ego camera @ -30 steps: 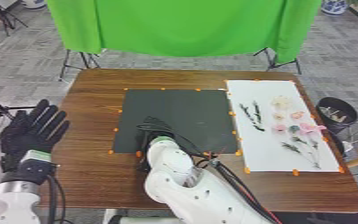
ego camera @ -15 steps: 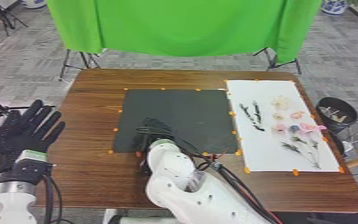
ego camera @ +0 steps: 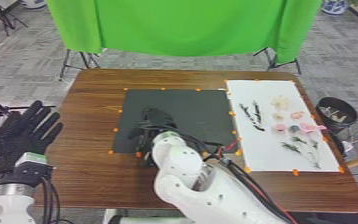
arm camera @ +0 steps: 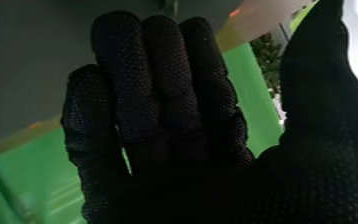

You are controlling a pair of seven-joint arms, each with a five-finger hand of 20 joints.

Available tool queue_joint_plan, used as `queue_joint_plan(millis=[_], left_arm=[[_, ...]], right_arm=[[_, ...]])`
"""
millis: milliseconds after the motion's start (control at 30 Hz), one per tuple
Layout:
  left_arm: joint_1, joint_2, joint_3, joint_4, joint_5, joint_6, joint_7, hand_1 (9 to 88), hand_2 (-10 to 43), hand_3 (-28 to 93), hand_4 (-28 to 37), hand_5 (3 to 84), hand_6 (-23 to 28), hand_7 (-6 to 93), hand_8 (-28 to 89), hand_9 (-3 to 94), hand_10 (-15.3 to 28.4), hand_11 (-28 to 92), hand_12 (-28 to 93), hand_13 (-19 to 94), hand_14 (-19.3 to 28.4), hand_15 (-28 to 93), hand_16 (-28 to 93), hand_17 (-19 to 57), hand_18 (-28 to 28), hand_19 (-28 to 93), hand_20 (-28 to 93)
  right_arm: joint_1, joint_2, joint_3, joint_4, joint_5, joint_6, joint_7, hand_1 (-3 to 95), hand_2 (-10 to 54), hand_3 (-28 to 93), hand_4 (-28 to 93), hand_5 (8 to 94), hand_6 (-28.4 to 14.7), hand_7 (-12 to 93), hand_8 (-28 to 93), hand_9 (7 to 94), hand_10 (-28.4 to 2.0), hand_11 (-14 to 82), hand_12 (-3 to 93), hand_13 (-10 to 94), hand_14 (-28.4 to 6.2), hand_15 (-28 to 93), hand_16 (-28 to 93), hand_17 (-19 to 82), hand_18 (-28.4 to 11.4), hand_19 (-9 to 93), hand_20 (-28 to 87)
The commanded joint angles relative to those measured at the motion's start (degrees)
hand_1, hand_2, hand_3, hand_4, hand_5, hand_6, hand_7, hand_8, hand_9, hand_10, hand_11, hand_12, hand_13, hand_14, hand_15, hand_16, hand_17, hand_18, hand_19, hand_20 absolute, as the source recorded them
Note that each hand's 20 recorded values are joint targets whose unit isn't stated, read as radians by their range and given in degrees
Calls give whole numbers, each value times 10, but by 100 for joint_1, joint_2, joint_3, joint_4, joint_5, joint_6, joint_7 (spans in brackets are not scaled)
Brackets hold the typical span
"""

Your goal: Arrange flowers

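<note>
In the head view, my right hand is over the left half of the black sheet, its forearm crossing the sheet's near edge. The right wrist view has my right hand with straight fingers and the thumb held apart; a thin greenish thing lies just beyond the fingertips, too blurred to name. My left hand is open off the table's left edge. On the white sheet lie dark green sprigs, pale cream flowers, pink flowers and leafy stems.
Orange tabs mark the edges of both sheets on the brown table. A black bin stands off the table's right side. Behind the far edge hangs a green cloth. Cables run along my right forearm.
My right hand has risen a little over the black sheet, and its forearm has swung. My left hand has barely moved. The flowers on the white sheet have stayed put.
</note>
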Motion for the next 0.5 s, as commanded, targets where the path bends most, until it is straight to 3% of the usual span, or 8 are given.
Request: queue_joint_plan(millis=[33,233,267,333,400,500], left_arm=[[229,-101,-174,-77,-93,-99,47,275,93,726,-283,405,90,125,-82,323,154,163,109,220,162,317,-62,-70,149,376,62],[500,-127,-455,-156,-123,-95,125,275,93,726,-283,402,90,125,-82,321,152,161,108,219,162,317,-62,-70,149,375,62],[524,-125,-446,-162,-204,-135,220,274,93,726,-283,402,91,124,-82,319,153,160,108,219,162,316,-62,-71,149,375,62],[470,-144,-422,-147,-180,-165,196,274,93,727,-283,402,90,124,-82,315,152,158,108,218,161,315,-63,-71,149,374,62],[587,-126,-489,-188,-156,-191,200,274,93,726,-283,400,89,124,-82,315,152,158,109,217,161,314,-62,-71,149,375,62],[558,-154,-449,-189,-179,-134,210,274,93,726,-283,399,89,125,-82,315,152,157,110,217,161,314,-61,-72,149,374,63]], right_arm=[[4,771,384,-784,-151,135,35,282,-83,746,-180,669,-85,311,-92,744,-206,287,236,689,-177,493,207,360,-283,872,221],[-465,1880,1450,-1504,-155,479,334,300,-91,748,-183,657,-87,223,-89,736,-205,257,222,698,-169,498,209,362,-281,883,226],[-545,2145,1583,-1587,-121,513,280,301,-93,749,-184,652,-88,209,-88,730,-206,249,218,695,-168,500,211,362,-281,883,227],[-801,2592,1960,-1792,-40,331,433,304,-94,747,-188,637,-91,187,-84,717,-205,228,210,688,-164,491,205,359,-273,877,226],[-1080,2929,2319,-1912,-16,297,522,303,-95,739,-197,618,-92,172,-85,691,-206,197,194,686,-163,484,199,360,-269,869,221],[-1591,3281,2987,-2170,36,110,711,296,-95,726,-212,595,-102,144,-89,658,-212,163,179,681,-161,473,192,359,-265,862,214]])
